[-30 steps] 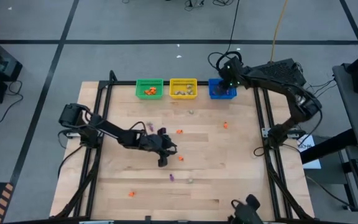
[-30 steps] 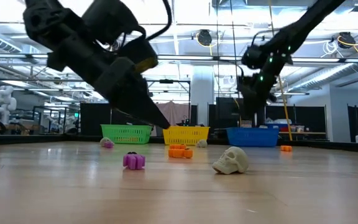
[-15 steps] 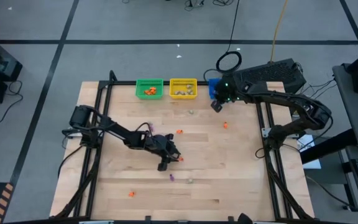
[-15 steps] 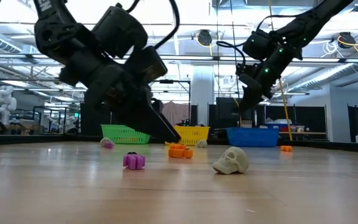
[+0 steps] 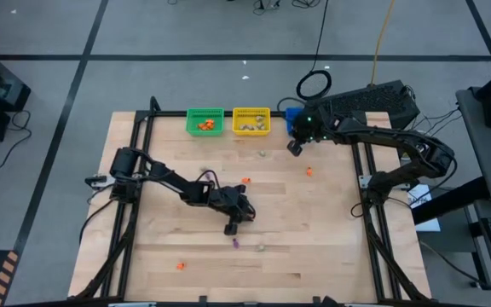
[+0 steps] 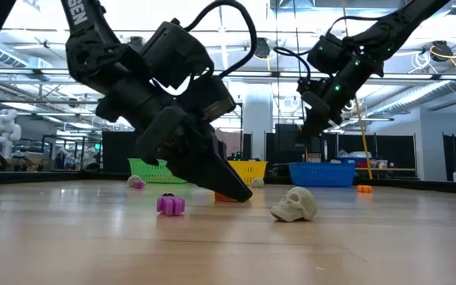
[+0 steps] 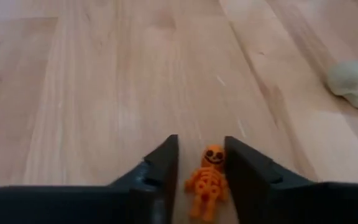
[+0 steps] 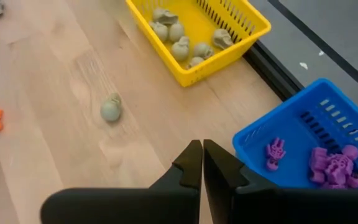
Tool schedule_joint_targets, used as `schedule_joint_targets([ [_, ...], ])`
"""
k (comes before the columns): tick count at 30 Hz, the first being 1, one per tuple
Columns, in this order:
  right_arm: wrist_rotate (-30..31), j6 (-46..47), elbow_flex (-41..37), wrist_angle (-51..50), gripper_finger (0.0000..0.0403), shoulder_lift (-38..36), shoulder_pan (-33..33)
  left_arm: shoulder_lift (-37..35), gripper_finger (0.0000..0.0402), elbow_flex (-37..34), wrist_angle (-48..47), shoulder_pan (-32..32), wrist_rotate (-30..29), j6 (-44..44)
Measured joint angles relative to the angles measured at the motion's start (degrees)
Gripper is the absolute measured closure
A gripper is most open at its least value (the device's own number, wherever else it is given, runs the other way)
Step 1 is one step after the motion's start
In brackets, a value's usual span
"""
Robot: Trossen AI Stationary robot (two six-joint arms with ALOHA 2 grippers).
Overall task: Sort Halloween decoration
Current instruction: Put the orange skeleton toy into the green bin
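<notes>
Three baskets stand in a row at the far edge of the table [image 5: 331, 256]: one green basket [image 5: 205, 120], one yellow basket [image 5: 251, 120], one blue basket [image 6: 323, 172]. Loose on the wood lie four orange trinkets, including one orange skeleton [image 7: 207, 182], three pale pieces [image 5: 261, 248] and two purple trinkets [image 5: 235, 243]. The yellow basket holds at least six pale pieces; the purple pieces in the blue one are too clustered to count.
</notes>
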Motion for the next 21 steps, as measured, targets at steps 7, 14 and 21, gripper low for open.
schedule_joint_targets([
  [7,-0.02,-0.11,0.0,0.06,0.0402,0.0,1.75,-1.73,0.0385,0.02,-3.61,0.04,-0.69,2.14],
  [14,-0.02,-0.47,0.0,1.17,0.0403,0.0,2.83,-11.06,0.0387,-0.42,-10.99,1.62,-8.42,2.71],
  [21,-0.03,0.11,-5.01,13.17,0.0403,0.02,5.87,-22.59,0.0388,-1.62,-18.79,7.7,-12.62,2.24],
])
